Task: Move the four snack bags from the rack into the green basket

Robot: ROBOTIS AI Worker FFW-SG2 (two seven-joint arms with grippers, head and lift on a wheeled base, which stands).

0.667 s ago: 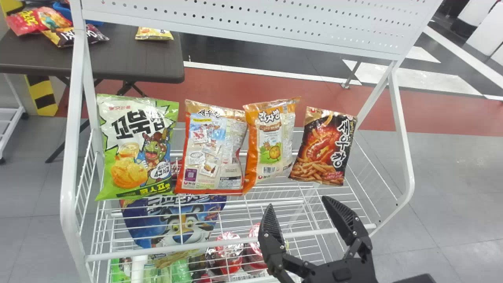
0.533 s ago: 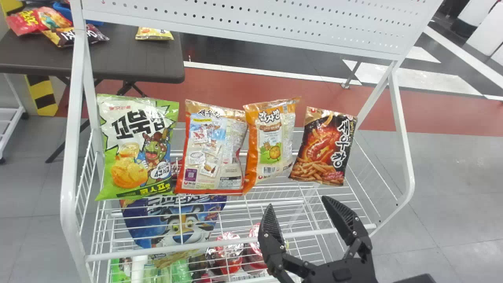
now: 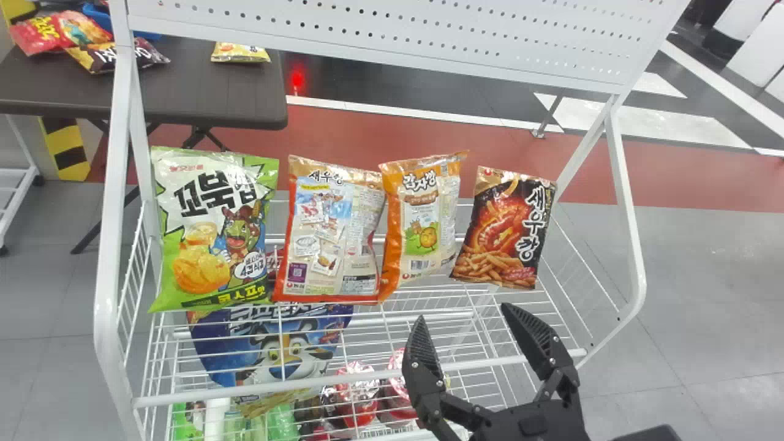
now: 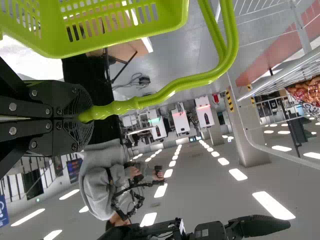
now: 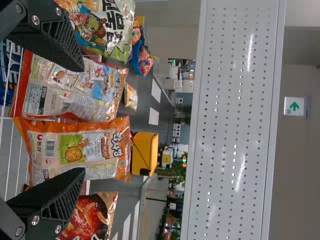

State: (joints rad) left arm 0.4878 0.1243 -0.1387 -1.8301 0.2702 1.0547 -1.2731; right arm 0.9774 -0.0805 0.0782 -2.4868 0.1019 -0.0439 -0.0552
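At the rack's right half, my right gripper [image 3: 463, 331] stands open in front of the bags. Four bags lean in a row on the white wire rack [image 3: 361, 384]: a green one [image 3: 214, 233], a red-edged one [image 3: 331, 236], an orange one [image 3: 422, 220] and a black one [image 3: 505, 229]. In the right wrist view, the orange bag [image 5: 80, 147] lies between the spread fingers of my right gripper [image 5: 77, 120]. My left gripper [image 4: 82, 117] is shut on the handle [image 4: 150, 99] of the green basket [image 4: 115, 30], seen in the left wrist view.
A blue bag [image 3: 275, 349] and red-topped packs [image 3: 358, 392] sit on a lower shelf. Above the bags runs a perforated white panel [image 3: 398, 30]. Behind at the left, a dark table [image 3: 202, 86] carries more snack bags.
Hardly anything differs: my right gripper is still in the same place in the head view. The four bags have stayed in place.
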